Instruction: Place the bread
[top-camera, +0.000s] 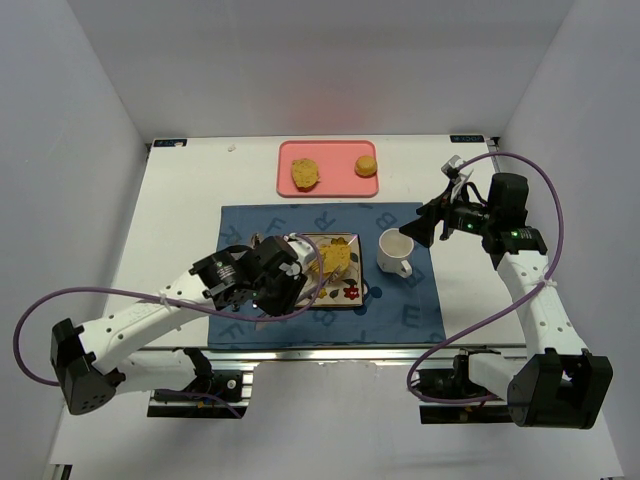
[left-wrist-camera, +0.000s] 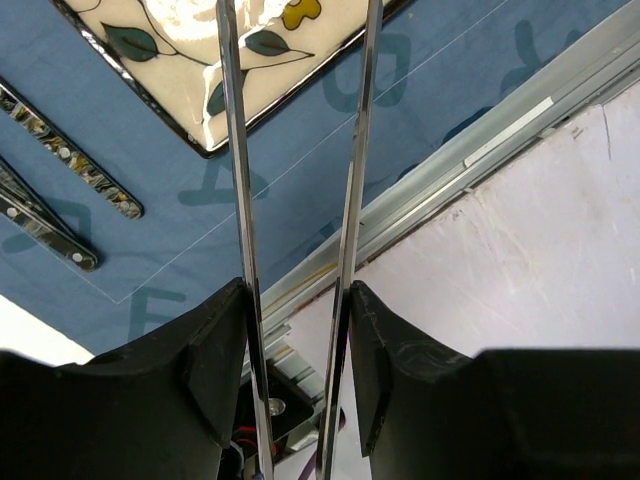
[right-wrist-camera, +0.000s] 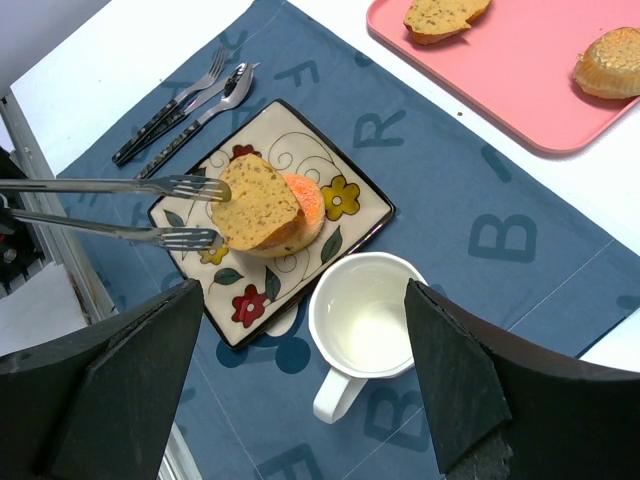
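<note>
Bread (right-wrist-camera: 258, 200) lies on the flowered plate (right-wrist-camera: 300, 135), tilted against an orange piece beneath it, cut face up, its long axis roughly parallel to a plate edge. One end points at the tongs (right-wrist-camera: 110, 185), whose forked tips flank it. The left pincer (left-wrist-camera: 297, 330) grips the tongs; the right pincer (right-wrist-camera: 303, 300) gapes, holding nothing. The blue mat (right-wrist-camera: 560, 300) reads R, B, F, A

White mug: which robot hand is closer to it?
Right. The right gripper hovers just beside the white mug; the left gripper sits across the floral plate, holding tongs.
</note>
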